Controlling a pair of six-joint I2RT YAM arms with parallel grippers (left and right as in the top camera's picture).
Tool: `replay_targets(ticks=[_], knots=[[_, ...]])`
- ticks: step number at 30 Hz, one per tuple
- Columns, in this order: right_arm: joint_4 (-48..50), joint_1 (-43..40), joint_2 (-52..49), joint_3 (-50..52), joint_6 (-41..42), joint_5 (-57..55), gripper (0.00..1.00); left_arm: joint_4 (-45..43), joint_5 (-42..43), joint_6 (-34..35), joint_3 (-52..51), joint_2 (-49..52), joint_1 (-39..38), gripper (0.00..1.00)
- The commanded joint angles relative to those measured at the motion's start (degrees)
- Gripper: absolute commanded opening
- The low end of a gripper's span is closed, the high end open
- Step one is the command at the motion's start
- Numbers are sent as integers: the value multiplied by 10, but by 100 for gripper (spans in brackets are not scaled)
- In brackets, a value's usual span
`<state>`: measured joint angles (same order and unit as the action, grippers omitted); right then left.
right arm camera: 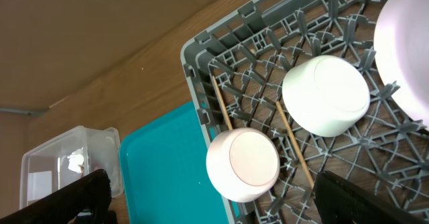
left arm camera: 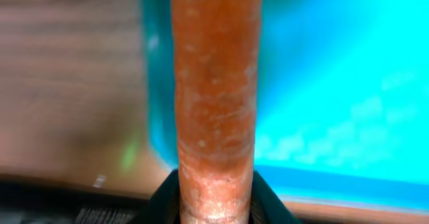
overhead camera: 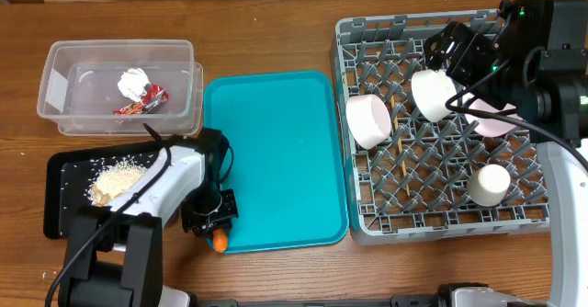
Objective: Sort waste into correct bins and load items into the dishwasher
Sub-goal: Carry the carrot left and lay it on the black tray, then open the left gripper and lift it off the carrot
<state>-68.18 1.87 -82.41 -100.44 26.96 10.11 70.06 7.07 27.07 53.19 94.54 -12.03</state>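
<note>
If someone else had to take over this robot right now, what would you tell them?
Left gripper: shut on the carrot, by the teal tray corner.
Right gripper: open, empty, above the dish rack.
Done: tissue and wrapper in the clear tub; scraps on the black tray; bowls, cup, plate, chopsticks in the rack.
Left: bin the carrot.

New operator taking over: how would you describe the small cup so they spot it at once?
Find the grey dish rack at the right of the table in the overhead view. In its lower right part sits the small white cup, alone. It is narrower than the two white bowls higher up.
</note>
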Motion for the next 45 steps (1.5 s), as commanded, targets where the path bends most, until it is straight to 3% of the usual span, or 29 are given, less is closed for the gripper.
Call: replay_targets(ticks=[1,8,11,17,23,28,30,35,40,45], knots=[[3,-2,1,-4,-2,0,100,47,-46,2,86,2,1,16],[3,-2,1,-4,-2,0,100,175,-159,41,222,-7,17,22],[3,-2,1,-4,-2,0,100,170,-169,43,230,-21,56,27],[3,-2,1,-4,-2,0,100,134,-163,52,209,-20,189,24],[3,-2,1,-4,-2,0,100,44,-68,79,141,-20,345,23],[3,-2,1,-4,-2,0,100,-46,23,81,89,-20,431,20],[3,-2,1,-4,-2,0,100,-63,31,81,87,-20,446,57],[3,-2,1,-4,-2,0,100,-64,41,59,112,-21,450,100],[3,-2,1,-4,-2,0,100,6,43,-10,201,-21,449,100],[3,-2,1,-4,-2,0,100,113,44,-73,364,-30,429,100]])
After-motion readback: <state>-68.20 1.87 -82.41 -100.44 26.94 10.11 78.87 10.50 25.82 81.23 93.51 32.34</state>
